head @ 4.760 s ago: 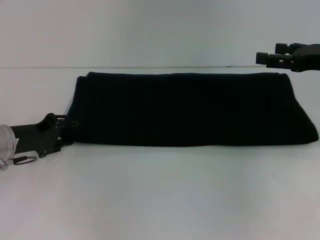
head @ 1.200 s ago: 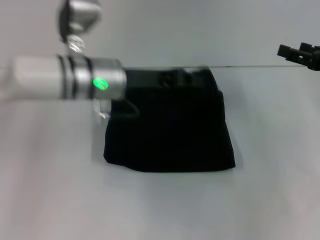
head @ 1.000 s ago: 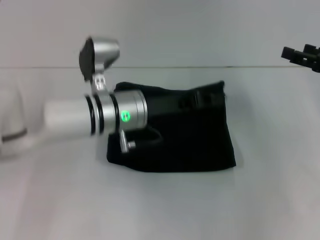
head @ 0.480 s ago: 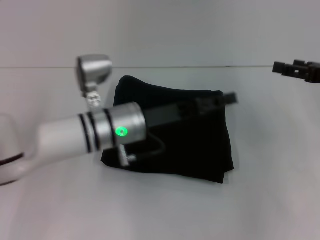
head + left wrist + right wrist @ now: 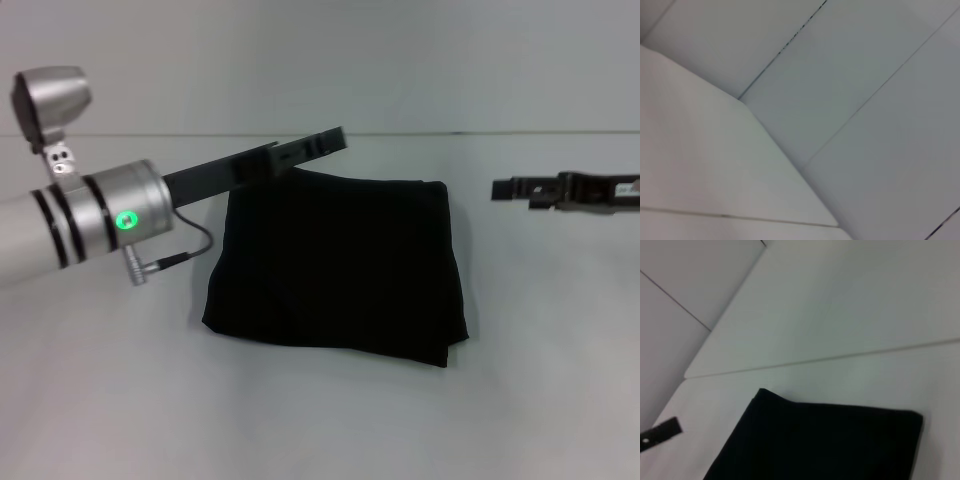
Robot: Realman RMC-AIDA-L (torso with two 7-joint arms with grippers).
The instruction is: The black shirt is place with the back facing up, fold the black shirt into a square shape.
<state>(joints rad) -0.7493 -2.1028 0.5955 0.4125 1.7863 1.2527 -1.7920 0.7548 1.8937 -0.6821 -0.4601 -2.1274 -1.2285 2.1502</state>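
On the pale, smooth counter [image 5: 330,420], near its middle, the large matte black fabric shirt [image 5: 335,260] is laid as a compact, roughly square packet of several layers. Its edges are soft and slightly rounded, the edge nearest the robot sags a little, and one near corner juts out past the rest. The cloth is seen as plain, without print, and limp rather than stiff.

The folding is judged nearly or fully complete; whether what remains is a little further work on the cloth or only clearing both arms away cannot be told.

The left arm's black rigid tool [image 5: 335,138] is held above the shirt's far left corner, apart from the cloth, with nothing in its grasp; whether its fingers are parted cannot be told. The right arm's black tool [image 5: 505,189] is poised well to the right of the shirt, empty too, and its fingers are parted.
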